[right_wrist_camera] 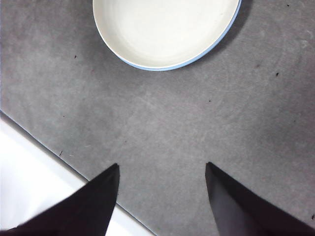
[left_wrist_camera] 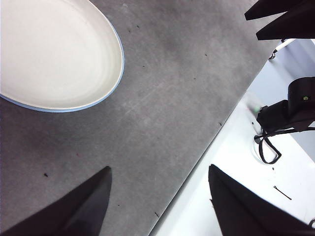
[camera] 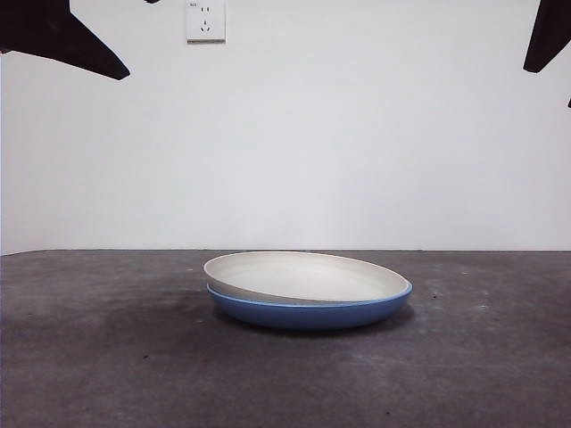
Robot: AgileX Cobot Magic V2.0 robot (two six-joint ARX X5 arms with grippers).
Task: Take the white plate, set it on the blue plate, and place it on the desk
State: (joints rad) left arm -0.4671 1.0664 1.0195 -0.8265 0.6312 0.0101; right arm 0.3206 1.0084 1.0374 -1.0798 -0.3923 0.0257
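Since the round matte cream-white plate point(camera: 299, 275) already sat, slightly tilted, in the glossy blue plate point(camera: 308, 313) on the dark grey counter point(camera: 98, 357), stacking looked done; left tool point(left_wrist_camera: 158, 196) & right tool point(right_wrist_camera: 162, 194) hung released, well apart from both.

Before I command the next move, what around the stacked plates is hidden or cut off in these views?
- Blue plate: its inside is covered by the white plate in all views.
- White plate: cut off by the frame edge in both wrist views.
- Left tool, right tool: only dark tips show at the front view's top corners.
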